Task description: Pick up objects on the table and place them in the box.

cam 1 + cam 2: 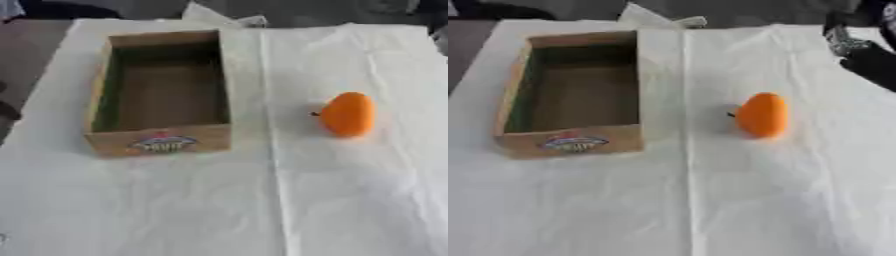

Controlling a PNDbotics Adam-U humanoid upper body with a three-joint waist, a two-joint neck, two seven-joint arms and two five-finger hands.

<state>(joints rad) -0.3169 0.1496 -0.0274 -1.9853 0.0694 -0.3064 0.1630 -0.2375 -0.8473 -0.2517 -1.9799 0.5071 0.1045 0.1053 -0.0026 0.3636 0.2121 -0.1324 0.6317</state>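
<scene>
An orange fruit-shaped object (348,114) with a small dark stem on its left side lies on the white cloth, right of centre. To its left stands an open cardboard box (160,141) with a colourful label on its near wall; I see nothing inside it. My right hand (857,47) shows as a black and silver shape coming in from the upper right corner of the right eye view, well above and to the right of the orange object and apart from it. Its shape is too unclear to read. My left hand is out of sight.
The white cloth (289,200) covers the table and has a crease running down its middle. A crumpled bit of white material (219,19) lies just behind the box at the far edge. Dark floor shows along the left side.
</scene>
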